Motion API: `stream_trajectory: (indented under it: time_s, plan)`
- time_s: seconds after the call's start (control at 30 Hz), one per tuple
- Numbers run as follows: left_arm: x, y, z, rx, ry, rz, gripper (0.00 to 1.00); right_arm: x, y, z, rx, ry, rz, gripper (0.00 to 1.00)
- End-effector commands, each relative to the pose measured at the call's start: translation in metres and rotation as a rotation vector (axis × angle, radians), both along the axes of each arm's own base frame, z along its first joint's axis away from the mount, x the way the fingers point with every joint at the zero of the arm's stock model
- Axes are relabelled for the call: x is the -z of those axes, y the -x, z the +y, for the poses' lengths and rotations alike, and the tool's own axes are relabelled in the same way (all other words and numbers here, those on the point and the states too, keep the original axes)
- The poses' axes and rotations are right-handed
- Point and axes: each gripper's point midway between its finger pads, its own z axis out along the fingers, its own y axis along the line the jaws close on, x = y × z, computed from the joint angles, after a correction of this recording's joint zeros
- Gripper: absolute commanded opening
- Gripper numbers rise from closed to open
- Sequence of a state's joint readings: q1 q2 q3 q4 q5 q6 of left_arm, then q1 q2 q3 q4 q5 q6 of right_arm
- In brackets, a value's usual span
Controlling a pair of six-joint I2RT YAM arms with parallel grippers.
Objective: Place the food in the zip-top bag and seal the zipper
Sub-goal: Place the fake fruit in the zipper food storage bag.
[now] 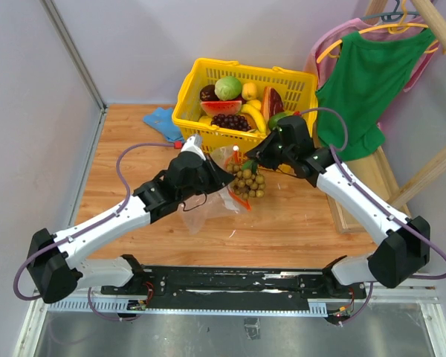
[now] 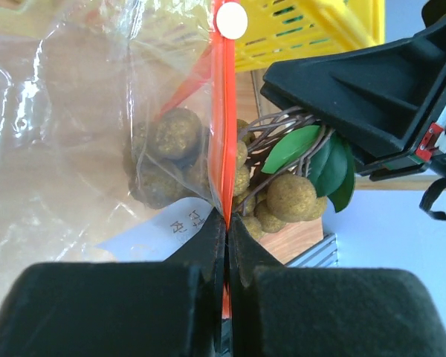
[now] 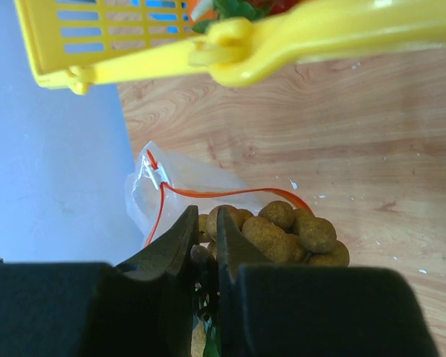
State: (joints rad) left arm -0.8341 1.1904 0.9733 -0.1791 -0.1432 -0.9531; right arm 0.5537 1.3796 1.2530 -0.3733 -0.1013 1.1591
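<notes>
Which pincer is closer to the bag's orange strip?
Left. The left pincer is clamped on the orange strip; the right pincer holds the brown ball cluster beside it.

Both arms meet mid-table, so the gap between the left gripper (image 1: 224, 175) and the right gripper (image 1: 257, 158) is crowded: the zip-top bag (image 1: 201, 212) and the cluster of tan-brown balls (image 1: 249, 182) fill it. The yellow basket (image 1: 197, 97) walls off the back, seemingly just behind them. Bare table (image 1: 297, 230) lies free in front, and along the left side.
</notes>
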Motion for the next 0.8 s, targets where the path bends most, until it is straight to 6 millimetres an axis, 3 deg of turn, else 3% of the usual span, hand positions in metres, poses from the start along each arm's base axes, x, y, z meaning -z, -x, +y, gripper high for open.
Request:
stream_trajectory:
  time_s: [0.0,0.3,0.47,0.77]
  plan:
    - [-0.005,0.01,-0.002,0.035,0.102,-0.034,0.0,0.009,0.008,0.007,-0.047,-0.037,0.031,0.01]
    - [-0.003,0.012,0.005,0.022,0.124,-0.072,0.0,0.029,0.013,0.018,-0.094,0.064,0.036,0.01]
    - [-0.004,0.014,0.004,0.039,0.135,-0.086,0.0,0.035,0.013,0.008,-0.087,0.227,0.007,0.01]
    - [0.024,0.012,0.012,0.034,-0.013,-0.038,0.0,0.023,0.008,0.013,-0.097,0.199,-0.056,0.01]
